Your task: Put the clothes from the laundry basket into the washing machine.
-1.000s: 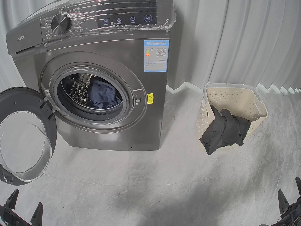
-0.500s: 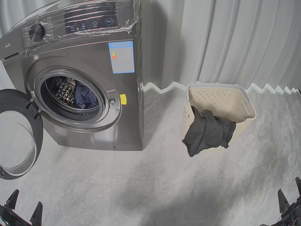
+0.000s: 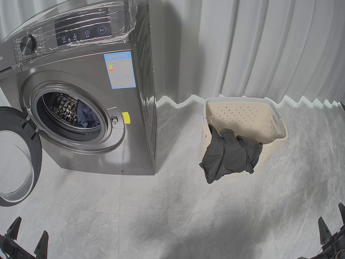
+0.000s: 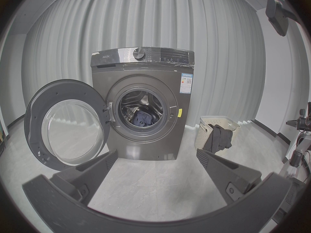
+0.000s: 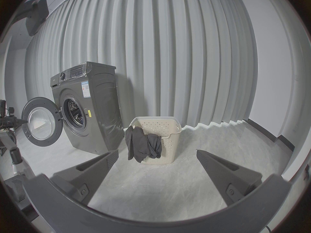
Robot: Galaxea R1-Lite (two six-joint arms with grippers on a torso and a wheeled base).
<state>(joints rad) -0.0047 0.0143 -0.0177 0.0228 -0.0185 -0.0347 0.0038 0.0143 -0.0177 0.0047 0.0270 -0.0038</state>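
Washing machine (image 3: 138, 90), door (image 3: 35, 151) open: one blue garment (image 3: 85, 118) inside. Laundry basket (image 3: 251, 121): one grey garment (image 3: 230, 155) draped over the rim, not yet loaded. Left pincer (image 4: 155, 152), right pincer (image 5: 155, 152): spread wide, empty.

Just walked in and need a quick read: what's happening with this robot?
It is loading laundry. The washing machine door stands open, with a dark blue garment in the drum. A dark grey garment hangs over the rim of the cream laundry basket beside the machine. The left gripper and right gripper are open and empty, well short of the basket.
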